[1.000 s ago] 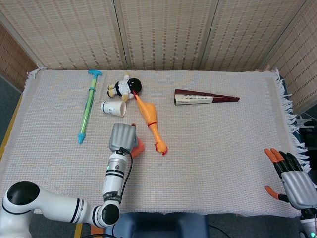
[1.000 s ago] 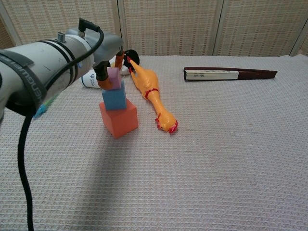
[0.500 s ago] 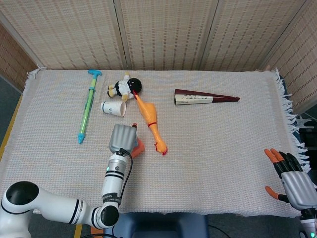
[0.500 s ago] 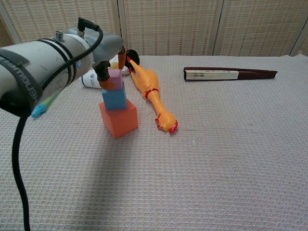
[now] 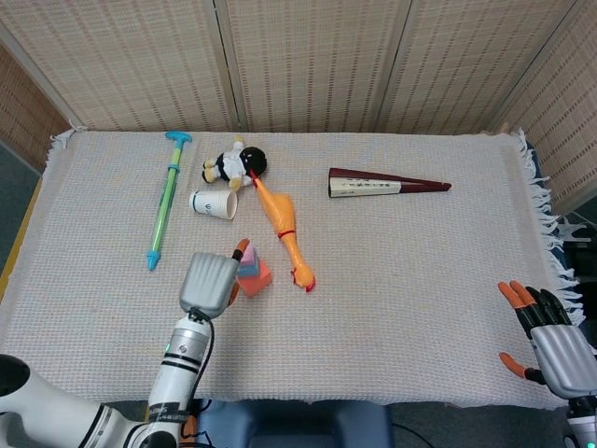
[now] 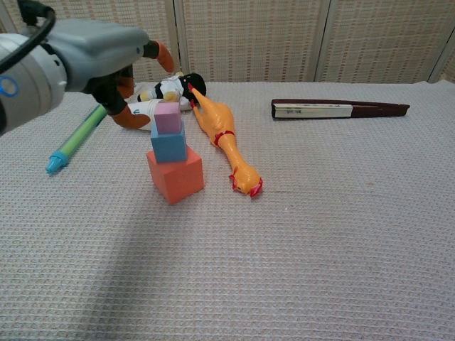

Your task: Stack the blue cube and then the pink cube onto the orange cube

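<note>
Pink cube (image 6: pixel 168 118) sits on the blue cube (image 6: pixel 168 145), which sits on the orange cube (image 6: pixel 175 175); the three make one upright stack on the woven cloth (image 6: pixel 320 234), near the left-centre of the table. From the head view the stack shows mostly as the orange cube (image 5: pixel 257 274) with the smaller ones on top, partly behind the left hand. That left hand (image 6: pixel 114 64) hangs just left of the stack and above it, holding nothing, its orange-tipped fingers (image 6: pixel 163 55) spread and clear of the pink cube; in the head view the left hand (image 5: pixel 210 282) lies beside the stack on its left. Right hand (image 5: pixel 550 341) hangs above the near right edge of the cloth, well apart from the cubes, fingers apart and empty. Just right of the stack lies a rubber chicken (image 6: pixel 222 138), stretched from the far side toward the near side, its head end close to the orange cube but not touching. Behind the stack are a paper cup (image 5: pixel 213 203) on its side and a penguin toy (image 5: pixel 237 165). A green and blue water pump (image 5: pixel 162 209) lies to the far left, and a folded fan (image 6: pixel 334 109) lies far right at the back.
</note>
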Controlling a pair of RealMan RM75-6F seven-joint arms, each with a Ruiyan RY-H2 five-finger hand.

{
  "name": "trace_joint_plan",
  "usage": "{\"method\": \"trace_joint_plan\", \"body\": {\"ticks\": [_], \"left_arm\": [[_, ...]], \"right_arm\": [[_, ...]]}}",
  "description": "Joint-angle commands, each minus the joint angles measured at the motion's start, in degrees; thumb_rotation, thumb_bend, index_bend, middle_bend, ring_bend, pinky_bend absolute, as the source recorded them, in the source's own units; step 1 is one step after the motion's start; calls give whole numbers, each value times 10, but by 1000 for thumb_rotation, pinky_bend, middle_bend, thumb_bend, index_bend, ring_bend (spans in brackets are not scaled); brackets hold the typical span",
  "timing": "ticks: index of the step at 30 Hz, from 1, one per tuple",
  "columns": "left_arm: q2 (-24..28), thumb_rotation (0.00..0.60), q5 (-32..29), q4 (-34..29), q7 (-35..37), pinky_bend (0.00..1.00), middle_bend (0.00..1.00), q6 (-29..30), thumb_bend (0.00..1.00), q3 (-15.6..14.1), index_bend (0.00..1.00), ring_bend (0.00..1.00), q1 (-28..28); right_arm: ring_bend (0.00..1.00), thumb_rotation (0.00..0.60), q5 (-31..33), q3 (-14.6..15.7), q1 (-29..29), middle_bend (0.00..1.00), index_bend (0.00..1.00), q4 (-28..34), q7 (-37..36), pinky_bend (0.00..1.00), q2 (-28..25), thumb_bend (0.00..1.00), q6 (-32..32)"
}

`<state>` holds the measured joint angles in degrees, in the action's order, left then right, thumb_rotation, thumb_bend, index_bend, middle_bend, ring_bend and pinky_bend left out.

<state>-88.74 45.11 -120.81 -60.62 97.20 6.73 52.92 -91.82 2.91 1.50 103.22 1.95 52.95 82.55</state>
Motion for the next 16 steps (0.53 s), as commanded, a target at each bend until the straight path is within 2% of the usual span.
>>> {"method": "trace_joint_plan", "body": {"ticks": [1, 2, 3, 5, 7, 10, 12, 16], "left_arm": [[111, 600, 366, 73, 390, 607, 358, 103, 323, -276, 52, 351, -224], [119, 600, 401, 112, 457, 419, 234, 117, 322, -302, 36, 196, -250], [122, 600, 425, 154, 516, 307, 162, 134, 322, -319, 28, 101, -275], [121, 600, 448, 239, 611, 216, 94, 165, 323, -338, 25, 18, -328], [118, 600, 454, 300, 687, 183, 64, 174, 324, -340, 25, 0, -364], [139, 600, 456, 330, 742, 165, 35, 141, 331, -344, 22, 0, -375], [156, 600, 456, 325, 756, 164, 23, 122, 336, -339, 12, 0, -375], [177, 600, 439, 309, 731, 164, 18, 83, 339, -318, 5, 0, -380]], "right_arm": [[0, 600, -5, 1, -2, 0, 0, 0, 9, 0, 5, 116, 4], [0, 600, -7, 1, -2, 0, 0, -1, 13, 0, 9, 116, 5], [0, 600, -9, 0, -2, 0, 0, -2, 17, 0, 13, 115, 6], [0, 600, -16, 0, -2, 0, 0, -5, 29, 0, 25, 116, 9], [0, 600, -23, 0, -2, 0, 0, -9, 42, 0, 37, 116, 11], [0, 600, -31, 1, -3, 0, 0, -10, 56, 0, 49, 115, 16], [0, 600, -32, 0, -4, 0, 0, -12, 61, 0, 52, 115, 17], [0, 600, -27, -2, -5, 0, 0, -11, 68, 0, 55, 115, 19]]}}
